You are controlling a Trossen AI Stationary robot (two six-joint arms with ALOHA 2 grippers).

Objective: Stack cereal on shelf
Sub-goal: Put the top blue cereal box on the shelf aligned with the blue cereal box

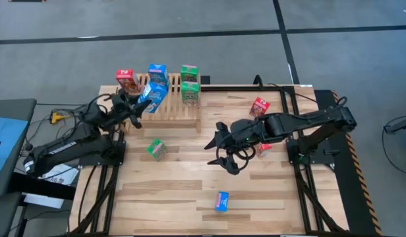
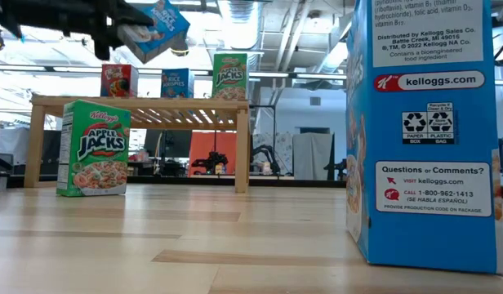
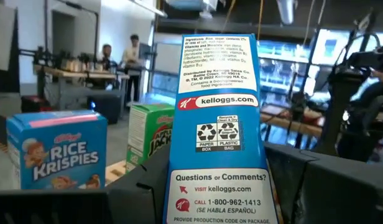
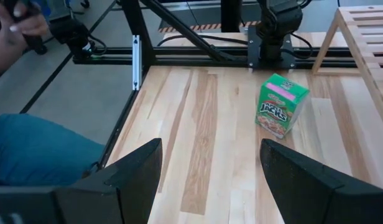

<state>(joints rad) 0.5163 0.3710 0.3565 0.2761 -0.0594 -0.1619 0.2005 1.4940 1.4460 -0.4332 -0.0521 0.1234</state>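
Blue cereal box [image 1: 154, 96] in left claw [image 1: 138, 100]

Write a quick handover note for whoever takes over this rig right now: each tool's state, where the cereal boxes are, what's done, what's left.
Left tool: shut on a blue box, held tilted above the shelf.
Right tool: open, empty, over mid-table.
On the shelf: red box, blue Rice Krispies box, and two green boxes, one behind the other.
On the table: green Apple Jacks box, blue box near the front edge, and two red boxes by the right arm, one partly hidden under it.
Done: four boxes shelved.
Left: set down the held blue box, then shelve the four on the table.
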